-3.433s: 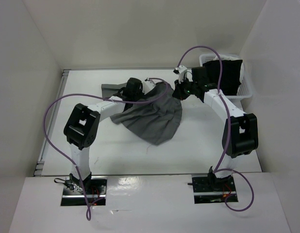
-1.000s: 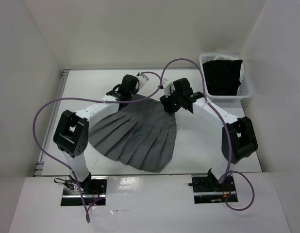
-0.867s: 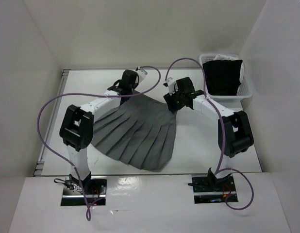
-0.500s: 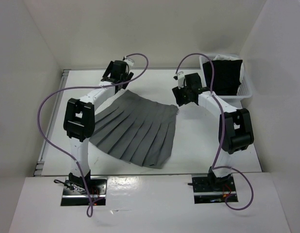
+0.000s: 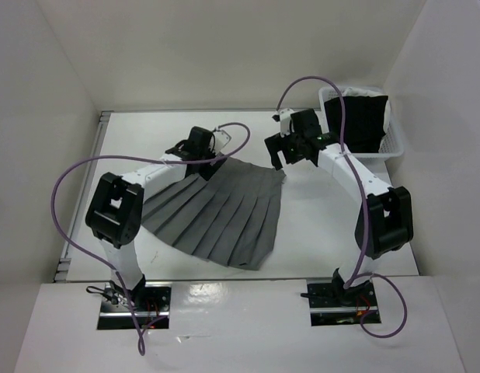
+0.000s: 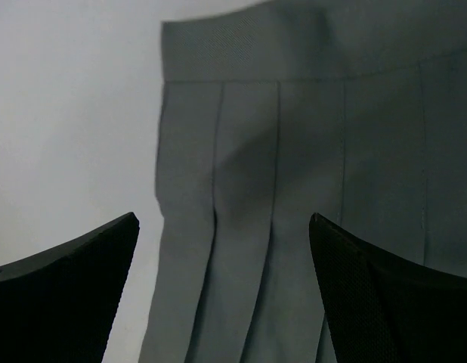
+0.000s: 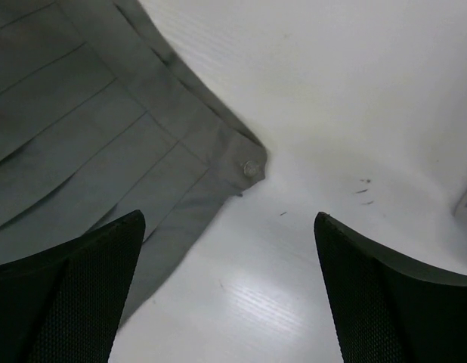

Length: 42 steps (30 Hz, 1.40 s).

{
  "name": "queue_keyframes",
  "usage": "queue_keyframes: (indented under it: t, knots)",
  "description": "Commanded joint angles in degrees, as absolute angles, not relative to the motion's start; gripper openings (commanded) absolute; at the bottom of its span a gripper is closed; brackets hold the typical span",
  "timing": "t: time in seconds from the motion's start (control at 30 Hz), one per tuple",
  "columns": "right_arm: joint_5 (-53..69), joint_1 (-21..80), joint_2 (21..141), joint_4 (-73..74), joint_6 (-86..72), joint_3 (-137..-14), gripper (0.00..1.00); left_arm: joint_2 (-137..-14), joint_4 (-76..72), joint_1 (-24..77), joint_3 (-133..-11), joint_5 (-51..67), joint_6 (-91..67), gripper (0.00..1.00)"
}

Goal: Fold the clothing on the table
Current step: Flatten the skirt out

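Note:
The clothing, a grey pleated skirt (image 5: 217, 210), lies spread flat on the white table (image 5: 325, 225), waistband toward the back. My left gripper (image 5: 201, 158) hovers open over the waistband's left end. In the left wrist view the skirt (image 6: 294, 174) covers the middle and right of the frame below my left gripper (image 6: 222, 291), with nothing between its fingers (image 6: 67, 295). My right gripper (image 5: 280, 154) stands open just above the waistband's right corner. The right wrist view shows the skirt (image 7: 90, 144), that corner with its button (image 7: 251, 168), and bare table (image 7: 339, 91) under my right gripper (image 7: 230, 291).
A white slatted basket (image 5: 391, 148) holding a black garment (image 5: 360, 123) stands at the back right, close behind the right arm. White walls close in the table on the left, back and right. Purple cables loop above both arms.
Both grippers have opened and let go of the skirt's waistband. The skirt has settled flat. The left arm swung toward the back, then came nearer again over the waistband.

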<state>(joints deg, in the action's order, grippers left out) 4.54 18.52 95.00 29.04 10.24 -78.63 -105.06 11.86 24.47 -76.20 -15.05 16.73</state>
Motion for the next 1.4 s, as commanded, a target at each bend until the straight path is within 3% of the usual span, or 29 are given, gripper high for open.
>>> queue_keyframes:
  t: [0.0, 0.43, 0.77, 1.07, 1.37]
  knots:
    - [3.0, 18.9, 91.2, 34.2, 8.9, -78.5, 0.98, -107.5, 7.6, 24.2, -73.8, -12.0, 19.4, 0.99]
    - [4.6, 15.7, 80.4, 27.8, 10.7, -69.4, 0.98, -120.0, 13.4, 24.8, -85.9, -2.6, 14.3, 0.99]
    - [6.7, 15.1, 75.5, 26.0, 10.7, -66.5, 0.98, -127.3, 19.6, 22.6, -95.9, -10.6, 4.6, 0.99]
    - [8.9, 15.1, 74.2, 25.5, 10.7, -66.4, 0.98, -129.8, 31.5, 14.7, -103.5, -14.4, -3.3, 0.99]
    - [10.5, 15.1, 73.0, 25.5, 11.3, -65.2, 0.98, -130.5, 36.4, 8.9, -105.4, -11.3, -7.2, 0.99]
